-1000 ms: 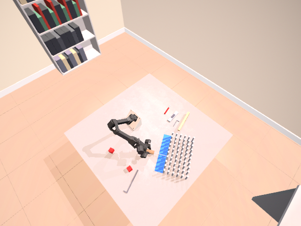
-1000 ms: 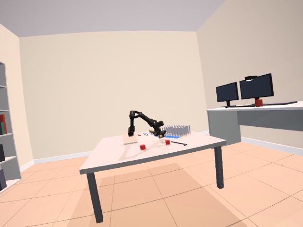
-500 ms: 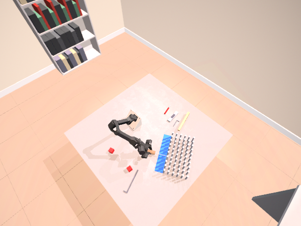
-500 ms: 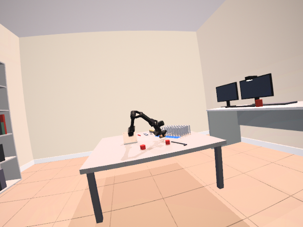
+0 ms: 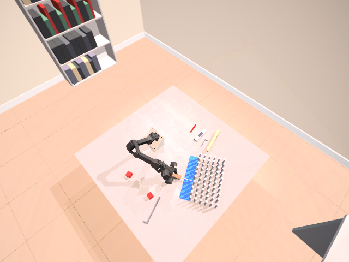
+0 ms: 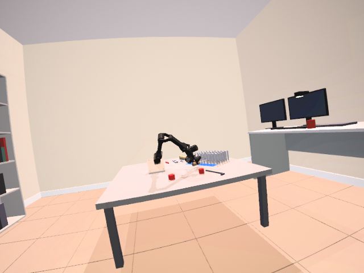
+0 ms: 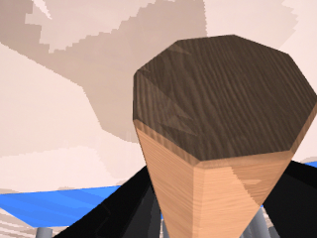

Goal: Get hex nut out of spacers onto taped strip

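My gripper (image 5: pixel 174 176) is shut on the wooden handle (image 5: pixel 176 176) (image 6: pixel 195 163) (image 7: pixel 218 198) of a thin-shafted tool. The handle is just in front of the blue taped strip (image 5: pixel 185 189) (image 6: pixel 209 164) (image 7: pixel 54 205). The thin pale shaft (image 5: pixel 186 179) reaches over the strip to the front row of the standing metal spacers (image 5: pixel 206 180) (image 6: pixel 215 157). The spacers look upright. The shaft's far end is hidden or too small to tell. The hex nut cannot be made out in any view. The handle's dark end fills much of the wrist view.
An L-shaped grey rod (image 5: pixel 152 209) (image 6: pixel 214 172) lies near two red cubes (image 5: pixel 150 195) (image 5: pixel 128 174). A yellow bar (image 5: pixel 212 140), a small hex key (image 5: pixel 203 142), a grey-white item (image 5: pixel 197 138) and a red pen (image 5: pixel 193 128) lie beyond the strip's far end.
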`<state>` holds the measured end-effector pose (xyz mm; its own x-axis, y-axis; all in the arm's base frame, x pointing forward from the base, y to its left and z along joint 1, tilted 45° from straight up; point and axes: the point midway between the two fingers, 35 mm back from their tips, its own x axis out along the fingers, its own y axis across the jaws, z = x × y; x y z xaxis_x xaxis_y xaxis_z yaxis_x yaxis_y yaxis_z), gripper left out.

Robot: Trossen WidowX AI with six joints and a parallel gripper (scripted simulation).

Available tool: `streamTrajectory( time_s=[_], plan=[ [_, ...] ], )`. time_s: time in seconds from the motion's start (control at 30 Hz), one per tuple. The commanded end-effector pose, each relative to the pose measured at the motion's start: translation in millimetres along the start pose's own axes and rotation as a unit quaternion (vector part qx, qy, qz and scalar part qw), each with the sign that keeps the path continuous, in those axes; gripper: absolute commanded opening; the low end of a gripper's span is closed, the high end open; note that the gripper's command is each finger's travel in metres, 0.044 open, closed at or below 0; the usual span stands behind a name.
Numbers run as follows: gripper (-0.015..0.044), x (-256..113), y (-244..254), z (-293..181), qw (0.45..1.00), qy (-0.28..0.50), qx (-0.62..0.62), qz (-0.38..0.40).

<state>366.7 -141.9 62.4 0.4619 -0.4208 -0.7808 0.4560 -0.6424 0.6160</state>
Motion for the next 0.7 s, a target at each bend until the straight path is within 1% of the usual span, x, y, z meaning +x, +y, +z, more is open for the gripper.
streamTrajectory(
  time_s=[0.0, 0.67],
  plan=[
    [0.0, 0, 4, -6, 1.0, 0.004, 0.002, 0.006],
    [0.0, 8, 4, -18, 1.0, 0.004, 0.002, 0.006]
  ],
)
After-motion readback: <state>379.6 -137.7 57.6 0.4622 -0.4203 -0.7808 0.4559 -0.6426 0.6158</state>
